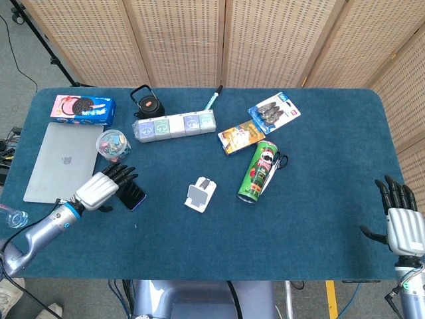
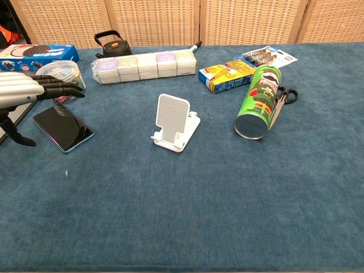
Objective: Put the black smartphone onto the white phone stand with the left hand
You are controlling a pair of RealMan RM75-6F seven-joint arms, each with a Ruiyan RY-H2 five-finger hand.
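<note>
The approach step is shown. The left hand (image 1: 101, 189) is held over the phone (image 2: 62, 128), its fingers (image 2: 57, 88) extended and spread, nothing gripped; in the chest view the fingers are seen above the phone's far end, with the thumb hanging clear on the near side. Contact with the phone cannot be confirmed from either view. The phone is laid flat on the table (image 1: 319, 219), just beside the laptop (image 1: 63, 161) and in front of the clip jar (image 1: 113, 145), and is partly covered by the hand in the head view. The stand (image 2: 173, 123) is placed near the table's middle, well apart from the phone, upright, with its rest tilted back and its lip toward the robot. The right hand (image 1: 400, 219) is parked at the table's near right corner, open and empty.

The grasp is judged not yet made. For the next move, the hand is to be lowered and the phone's long edges taken between thumb and fingers; because the phone lies flush on cloth, an edge may need to be tipped up first. The phone is then to be carried right and seated on the lip.
</note>
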